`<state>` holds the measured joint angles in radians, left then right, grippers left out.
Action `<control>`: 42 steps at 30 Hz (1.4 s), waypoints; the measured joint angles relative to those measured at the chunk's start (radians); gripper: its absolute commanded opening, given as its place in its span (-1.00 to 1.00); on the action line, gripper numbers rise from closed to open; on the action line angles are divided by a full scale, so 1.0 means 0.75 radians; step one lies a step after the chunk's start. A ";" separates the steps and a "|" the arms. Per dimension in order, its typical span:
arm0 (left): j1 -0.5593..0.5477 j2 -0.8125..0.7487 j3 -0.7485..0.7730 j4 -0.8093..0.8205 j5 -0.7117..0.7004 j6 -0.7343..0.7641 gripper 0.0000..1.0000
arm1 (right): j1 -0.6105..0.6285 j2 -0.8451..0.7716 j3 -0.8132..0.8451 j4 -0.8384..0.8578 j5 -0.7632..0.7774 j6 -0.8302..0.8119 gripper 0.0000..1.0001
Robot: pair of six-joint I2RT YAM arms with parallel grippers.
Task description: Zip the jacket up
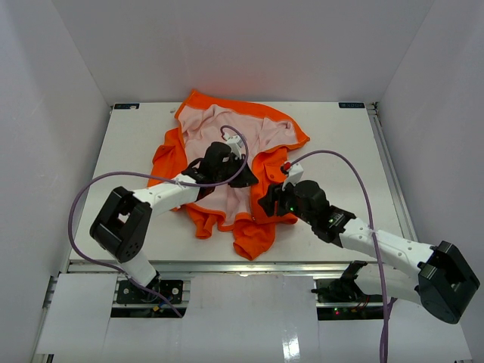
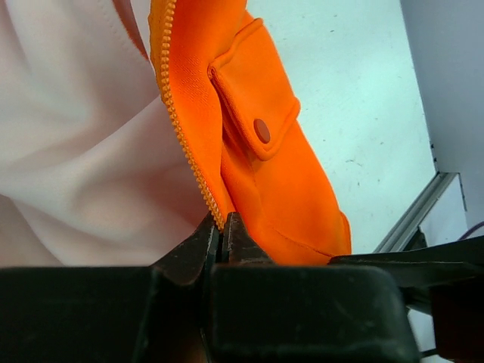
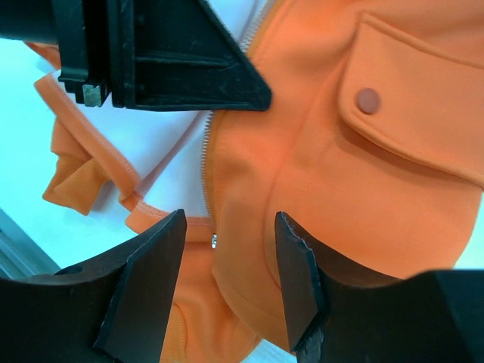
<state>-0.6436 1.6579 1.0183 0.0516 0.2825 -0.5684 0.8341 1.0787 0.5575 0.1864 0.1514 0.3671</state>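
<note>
The orange jacket lies open on the table, pale pink lining up. My left gripper sits over its middle and is shut on the orange zipper edge of the right front panel. My right gripper is open just above the panel's lower part, its fingertips straddling the fabric beside the zipper's bottom end, where a small metal piece shows. The left gripper's fingers show at the top of the right wrist view.
A flap pocket with a snap sits on the held panel. The jacket's hem and a sleeve bunch near the table's front edge. White walls enclose the table on three sides.
</note>
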 measured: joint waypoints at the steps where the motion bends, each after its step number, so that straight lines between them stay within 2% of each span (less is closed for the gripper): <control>1: 0.001 -0.005 0.005 0.001 0.012 -0.006 -1.00 | 0.000 0.004 0.000 0.011 -0.023 -0.013 0.27; 11: 0.008 -0.076 0.042 0.022 0.141 -0.048 -1.00 | 0.000 0.066 0.000 0.066 -0.152 -0.149 0.27; 21: 0.009 -0.142 0.042 0.024 0.188 -0.077 -1.00 | 0.007 0.049 -0.092 0.185 -0.202 -0.163 0.17; 27: 0.009 -0.155 0.042 -0.001 0.187 -0.097 -1.00 | 0.068 -0.029 -0.119 0.214 -0.122 -0.153 0.25; 35: 0.010 -0.247 -0.022 0.053 0.235 -0.102 -1.00 | 0.070 0.098 -0.084 0.264 -0.011 -0.152 0.24; 39: 0.010 -0.256 -0.036 0.081 0.268 -0.106 -1.00 | 0.069 0.120 -0.074 0.276 0.016 -0.157 0.05; 42: 0.012 -0.256 -0.048 0.113 0.294 -0.116 -1.00 | 0.069 0.119 -0.074 0.288 0.011 -0.176 -0.01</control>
<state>-0.6344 1.4658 0.9826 0.1366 0.5031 -0.6552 0.8856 1.1683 0.5018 0.4024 0.1594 0.2354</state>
